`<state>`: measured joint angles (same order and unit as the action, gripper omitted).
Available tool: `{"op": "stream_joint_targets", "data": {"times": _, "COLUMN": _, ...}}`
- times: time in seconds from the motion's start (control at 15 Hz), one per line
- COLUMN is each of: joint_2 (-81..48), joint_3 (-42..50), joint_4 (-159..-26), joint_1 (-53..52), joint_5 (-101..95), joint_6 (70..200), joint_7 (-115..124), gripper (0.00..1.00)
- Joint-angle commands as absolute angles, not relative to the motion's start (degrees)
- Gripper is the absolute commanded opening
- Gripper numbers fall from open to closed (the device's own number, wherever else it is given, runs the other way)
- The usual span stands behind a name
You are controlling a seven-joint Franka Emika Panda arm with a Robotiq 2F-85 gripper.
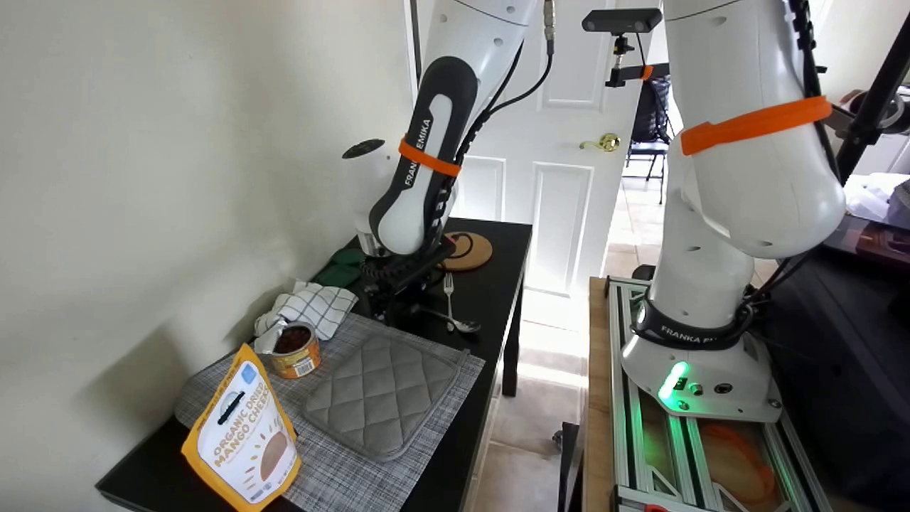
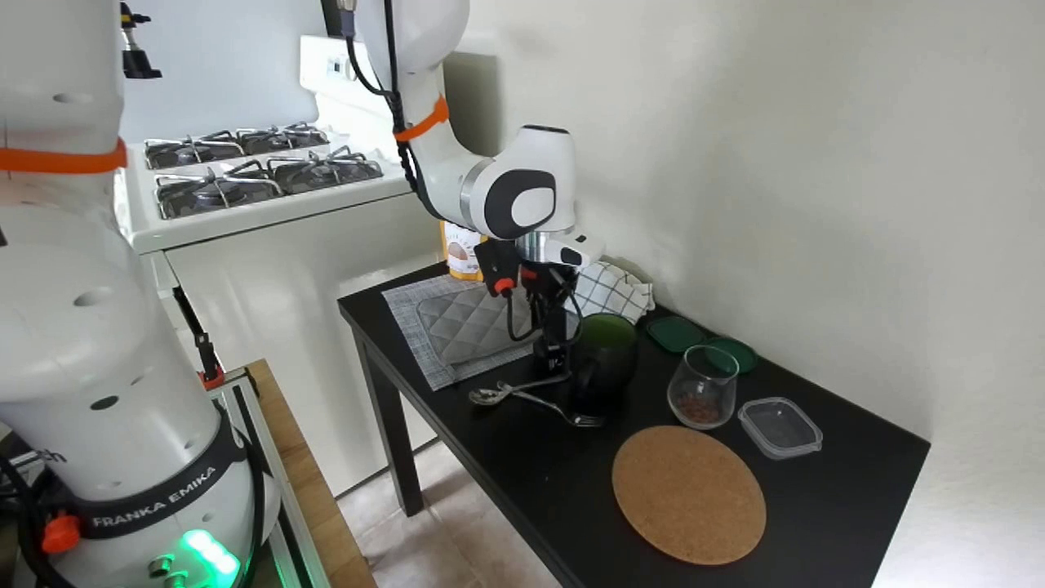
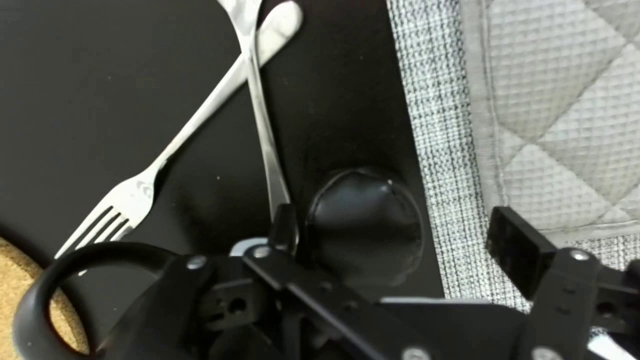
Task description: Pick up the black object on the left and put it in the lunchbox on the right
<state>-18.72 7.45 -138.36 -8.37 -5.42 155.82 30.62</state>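
Nearest in your wrist view is the end effector, spread wide, gripping nothing. From the left come a fork, then a spoon whose handle runs just beside the left-hand finger; next, your black round thing shows on the worktop between the fingers, closer to that one; then the placemat, behind the other. Drop straight, miss the spoon and close gently without snagging the placemat. In an exterior view, open room lies toward the robot-side edge; then a mug, a glass and a clear tub, probably your lunchbox: lift over mug and glass.
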Motion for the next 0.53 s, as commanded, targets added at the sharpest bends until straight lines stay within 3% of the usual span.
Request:
{"op": "stream_joint_targets", "data": {"times": 0.0, "joint_2": -20.4, "joint_3": 10.0, "joint_4": -137.1, "joint_1": -11.1, "joint_5": -7.5, "joint_6": 154.3, "joint_7": 35.3, "gripper": 0.66}}
{"op": "stream_joint_targets", "data": {"times": 0.27, "joint_2": -20.6, "joint_3": 12.4, "joint_4": -136.7, "joint_1": -13.3, "joint_5": -10.0, "joint_6": 153.5, "joint_7": 38.9, "gripper": 0.33}}
{"op": "stream_joint_targets", "data": {"times": 0.47, "joint_2": -20.0, "joint_3": 12.9, "joint_4": -136.1, "joint_1": -14.3, "joint_5": -12.2, "joint_6": 152.0, "joint_7": 40.8, "gripper": 0.24}}
